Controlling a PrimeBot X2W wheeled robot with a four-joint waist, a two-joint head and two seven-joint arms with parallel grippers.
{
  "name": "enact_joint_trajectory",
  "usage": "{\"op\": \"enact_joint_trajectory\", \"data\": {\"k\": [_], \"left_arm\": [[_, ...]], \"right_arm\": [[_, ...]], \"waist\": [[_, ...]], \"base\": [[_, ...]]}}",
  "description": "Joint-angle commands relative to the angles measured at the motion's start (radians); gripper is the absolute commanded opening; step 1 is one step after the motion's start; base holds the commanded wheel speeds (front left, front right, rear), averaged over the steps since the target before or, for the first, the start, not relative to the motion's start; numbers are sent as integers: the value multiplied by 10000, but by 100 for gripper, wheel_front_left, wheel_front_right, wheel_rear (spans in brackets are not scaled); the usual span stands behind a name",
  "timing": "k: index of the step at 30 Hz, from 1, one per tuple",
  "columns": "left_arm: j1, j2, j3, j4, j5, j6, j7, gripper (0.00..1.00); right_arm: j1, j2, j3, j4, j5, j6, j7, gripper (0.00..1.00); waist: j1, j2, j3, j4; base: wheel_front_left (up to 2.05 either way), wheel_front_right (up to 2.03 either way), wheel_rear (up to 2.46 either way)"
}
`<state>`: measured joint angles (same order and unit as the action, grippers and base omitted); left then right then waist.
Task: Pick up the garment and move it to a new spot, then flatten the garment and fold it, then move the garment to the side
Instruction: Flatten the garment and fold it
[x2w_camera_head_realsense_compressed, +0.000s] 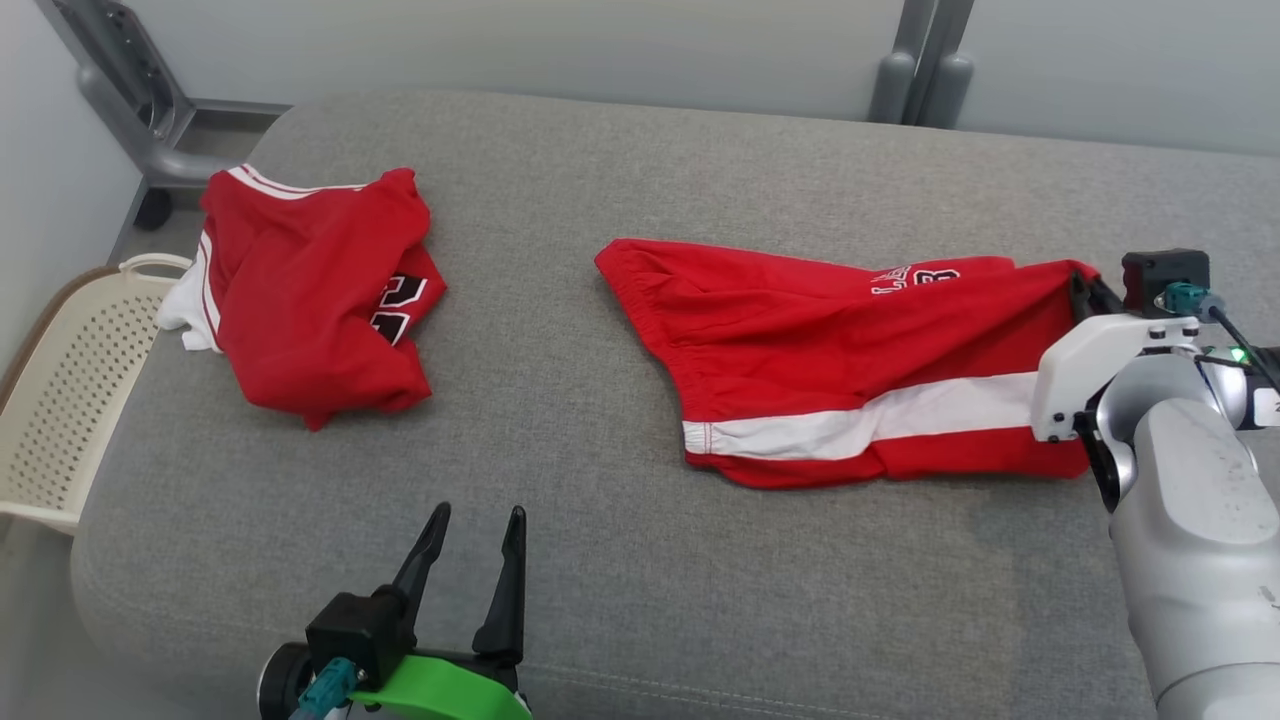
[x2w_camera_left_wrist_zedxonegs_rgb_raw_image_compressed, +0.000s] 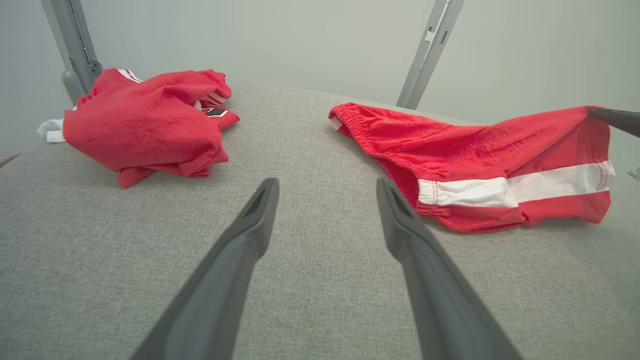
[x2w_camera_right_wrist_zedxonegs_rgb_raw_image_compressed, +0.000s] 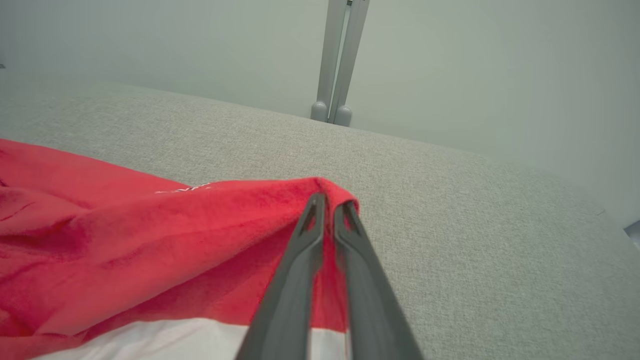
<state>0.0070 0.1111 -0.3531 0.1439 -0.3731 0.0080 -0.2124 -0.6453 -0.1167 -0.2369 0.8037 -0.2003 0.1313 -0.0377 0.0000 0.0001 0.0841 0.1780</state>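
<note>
Clenched shut, the jaws of my right gripper pinch a folded corner of the red shorts, with soft, fleecy cloth bunched into a small peak over the two dark, tapering fingertips. My left gripper is released, its long fingers spread wide and holding nothing as it hovers over bare cushion at the near left. The shorts lie on the right half of the grey cushion, a broad pad of coarse woven fabric with a rounded edge and a stitched seam along the near side. Their long axis runs left to right. The gathered, puckered elastic waistband points left, and the leg end points right, where my grip lifts its far corner slightly off the surface. A wide white stripe with stitched edges follows that same axis along the near part of the shorts, rising a little toward the right. White lettering shows near the far edge, too creased to read. The cloth is matte and rumpled, with shallow folds fanning toward the pinched corner. Well apart, on the far left of the cushion, a second red garment with white trim sits in a loose heap. Beyond the left edge stands a cream plastic basket with perforated walls and a curved rim.
</note>
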Motion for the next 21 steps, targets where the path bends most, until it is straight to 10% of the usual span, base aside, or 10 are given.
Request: {"op": "enact_joint_trajectory", "data": {"k": [1, 21], "left_arm": [[-177, 86, -7, -55, 65, 12, 18, 100], [317, 183, 439, 89, -143, 746, -82, 100]], "right_arm": [[-268, -74, -188, 225, -196, -8, -116, 100], [151, 499, -550, 641, 190, -10, -2250, 100]], "waist": [[0, -1, 319, 304], [0, -1, -852, -599]], "base": [[0, 0, 0], [0, 0, 0]]}}
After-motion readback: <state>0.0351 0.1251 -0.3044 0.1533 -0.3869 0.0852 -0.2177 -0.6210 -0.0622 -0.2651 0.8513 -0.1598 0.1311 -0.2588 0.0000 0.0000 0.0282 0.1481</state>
